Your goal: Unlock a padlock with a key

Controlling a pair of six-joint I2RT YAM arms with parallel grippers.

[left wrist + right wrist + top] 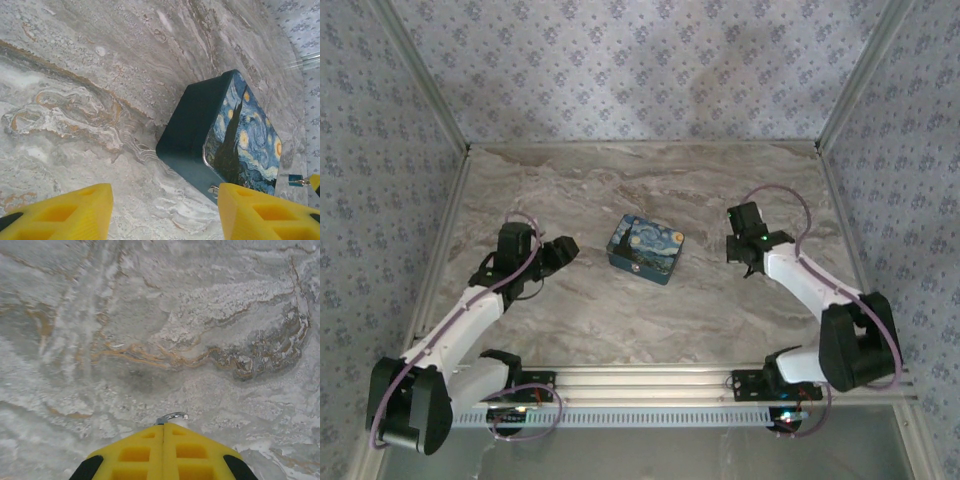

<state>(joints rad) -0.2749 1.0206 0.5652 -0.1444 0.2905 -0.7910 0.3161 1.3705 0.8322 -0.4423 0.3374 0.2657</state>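
Your left gripper (165, 196) holds its yellow fingers (75, 212) spread wide at the bottom of the left wrist view. Between them there is bare marble table (75, 75). Just ahead of the gap, nearer the right-hand finger, sits the blue swirl-painted box (200, 125). Its dark side wall faces the fingers and its painted lid is turned away to the right. A small silver fitting (214, 189) juts from the box's near corner, just beside that finger's tip; you cannot tell what it is.

Past the box, beyond the same finger, you see the padlock (296, 179). Its long axis runs roughly level across the view. The blue body points toward the box, and the metal end meets a yellow tip at the picture's right edge.

Your right gripper (164, 427) has its pads (135, 452) pressed together along one seam in the right wrist view. The pads pinch the padlock, and a curved sliver of bright metal pokes out at their tips, straight ahead of the fingers and above the table. From there its shackle is the end you are seeing.

From above, the box lies between your two grippers, near the left fingers and farther from the right ones. The padlock is too small to make out there.
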